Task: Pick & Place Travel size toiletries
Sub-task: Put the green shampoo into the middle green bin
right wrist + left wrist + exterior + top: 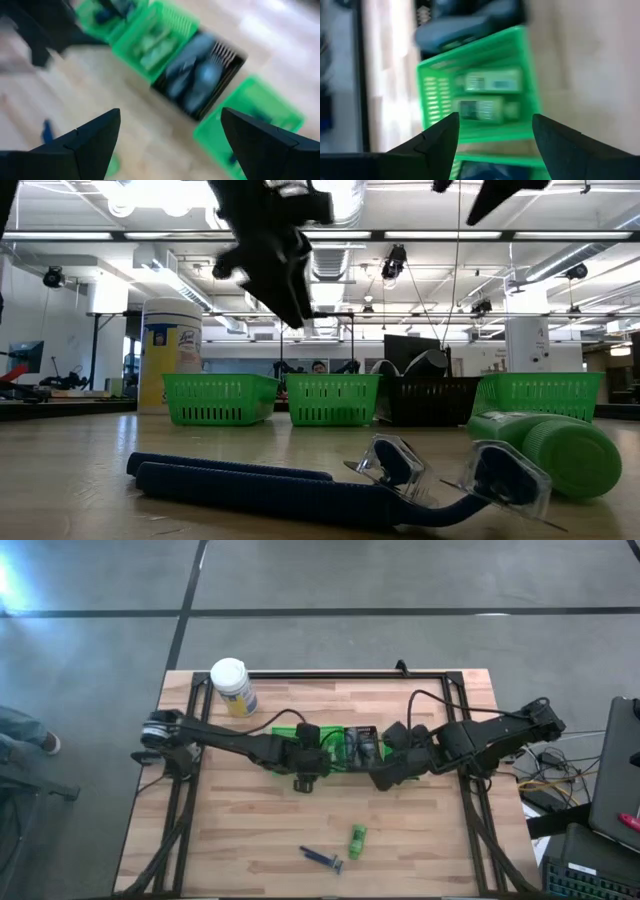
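Green bins nearly filled, three toiletries left

Both my left gripper (pixel 492 131) and right gripper (pixel 170 131) hang spread and empty above the bins (pixel 285 735); two blue razors (pixel 323 859) and a green bottle (pixel 357 840) wait on the tabletop (pixel 240 830).

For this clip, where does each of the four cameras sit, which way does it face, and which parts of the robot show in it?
High: above the table, facing straight down; both arms, canister, razors, green bottle.
Low: at tabletop level, facing across to the bins; an arm hangs in from above.
Left wrist: on the left arm, facing a green bin holding bottles; left end effector open.
Right wrist: on the right arm, facing the bin row; right end effector open.
Shared: high and low both show razors, green bottle and canister.
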Available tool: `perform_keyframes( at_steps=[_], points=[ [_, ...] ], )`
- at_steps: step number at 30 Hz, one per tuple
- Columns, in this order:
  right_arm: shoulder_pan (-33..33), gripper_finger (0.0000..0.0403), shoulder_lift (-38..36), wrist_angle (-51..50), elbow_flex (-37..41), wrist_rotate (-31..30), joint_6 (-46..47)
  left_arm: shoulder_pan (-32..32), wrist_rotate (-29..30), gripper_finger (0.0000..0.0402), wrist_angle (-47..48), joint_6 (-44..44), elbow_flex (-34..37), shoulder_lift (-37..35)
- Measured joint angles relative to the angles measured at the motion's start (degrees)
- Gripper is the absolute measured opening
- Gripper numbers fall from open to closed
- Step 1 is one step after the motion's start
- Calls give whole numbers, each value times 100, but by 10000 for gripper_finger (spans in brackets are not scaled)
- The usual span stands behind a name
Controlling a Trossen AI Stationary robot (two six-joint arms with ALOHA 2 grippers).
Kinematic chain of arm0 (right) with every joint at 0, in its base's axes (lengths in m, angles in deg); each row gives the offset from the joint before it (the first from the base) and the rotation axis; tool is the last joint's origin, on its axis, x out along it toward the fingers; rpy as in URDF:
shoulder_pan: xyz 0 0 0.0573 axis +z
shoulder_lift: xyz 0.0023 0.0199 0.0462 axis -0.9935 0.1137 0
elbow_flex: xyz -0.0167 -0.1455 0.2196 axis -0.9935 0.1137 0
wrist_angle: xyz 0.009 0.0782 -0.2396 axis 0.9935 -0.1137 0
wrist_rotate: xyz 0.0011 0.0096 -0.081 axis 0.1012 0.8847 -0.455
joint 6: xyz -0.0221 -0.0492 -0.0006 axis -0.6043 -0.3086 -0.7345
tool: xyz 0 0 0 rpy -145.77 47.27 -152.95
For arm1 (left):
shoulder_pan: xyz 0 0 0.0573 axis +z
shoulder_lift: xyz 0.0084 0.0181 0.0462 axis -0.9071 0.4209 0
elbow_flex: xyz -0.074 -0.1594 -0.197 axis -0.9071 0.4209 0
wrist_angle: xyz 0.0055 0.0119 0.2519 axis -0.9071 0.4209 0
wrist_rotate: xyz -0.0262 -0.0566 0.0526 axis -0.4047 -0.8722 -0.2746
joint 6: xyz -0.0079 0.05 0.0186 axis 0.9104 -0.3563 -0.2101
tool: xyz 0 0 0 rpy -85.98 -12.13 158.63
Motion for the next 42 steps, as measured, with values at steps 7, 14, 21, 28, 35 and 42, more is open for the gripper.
perform_keyframes(
  at_steps=[7,14,21,28,35,42],
  points=[
    [118,325,565,14,277,1648,1480,-286,-963,254,-239,-546,1062,-1191],
    [791,311,1398,383,196,2127,3429,-618,-881,252,-643,254,2548,-2782],
    [953,318,2498,1368,189,2273,4642,-905,-899,252,-840,750,3317,-4051],
    [881,338,3324,1484,-4,2458,5051,-906,-911,252,-899,1223,3408,-4722],
    [723,340,3695,2075,-21,2600,5162,-906,-973,252,-820,1357,3415,-4978],
    [528,287,3807,2079,-20,2999,5058,-904,-970,252,-812,1311,3438,-4952]
  ],
)
